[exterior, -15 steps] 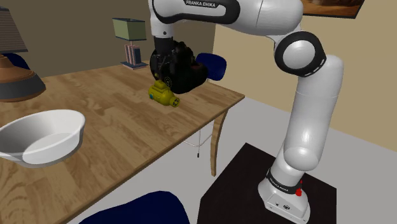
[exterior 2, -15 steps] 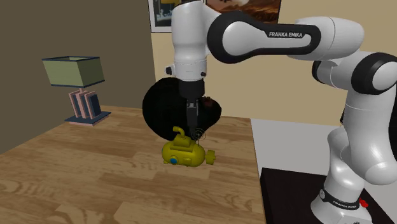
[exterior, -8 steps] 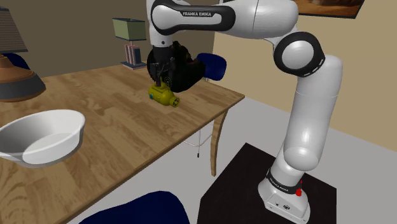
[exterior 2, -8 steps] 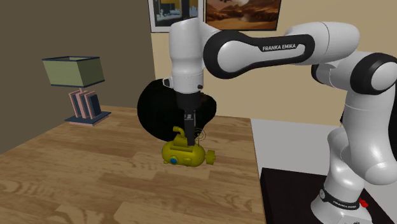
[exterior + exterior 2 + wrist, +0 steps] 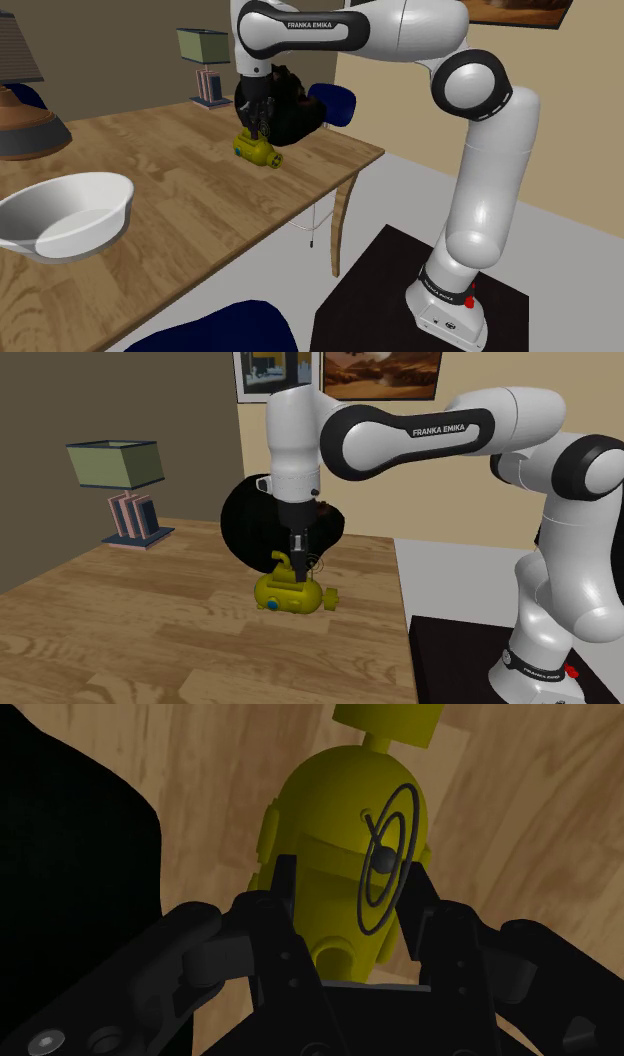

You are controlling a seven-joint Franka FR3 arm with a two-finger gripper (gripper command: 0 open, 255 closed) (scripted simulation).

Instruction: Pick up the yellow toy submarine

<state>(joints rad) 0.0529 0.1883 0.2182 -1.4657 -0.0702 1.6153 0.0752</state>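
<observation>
I am at the grasp itself. My all-black two-finger pincer (image 5: 350,899) is low over the rounded yellow toy submarine (image 5: 340,804). As I judge it, the next move calls for a squeeze across the hull until both sides bear, then a straight lift. My fingers (image 5: 288,889) stand apart at about the width of the hull, one at each flank, with the yellow body between them. They sit just beside its sides. I cannot tell whether either one touches, and I judge that nothing is clamped yet. On the crown of the hull, between my fingers, sits a dark wire ring with a small ball at its centre (image 5: 382,859). The closing should take the hull and not that thin ring. In the second exterior view my pincer (image 5: 297,555) hangs straight down around the small tower on the submarine (image 5: 290,594). The hull lies flat on the pale-brown wooden table top (image 5: 150,632) directly beneath me, not lifted. The shoulder view agrees: the pincer (image 5: 258,127) is right over the submarine (image 5: 255,152), which rests on the table top (image 5: 200,205). Just behind the pincer is a black rounded mass (image 5: 245,527) that I cannot identify. Farther beyond it stands a lamp with a square green shade (image 5: 115,462). A wide white bowl (image 5: 60,215) lies well apart from me, towards the table's other end.
</observation>
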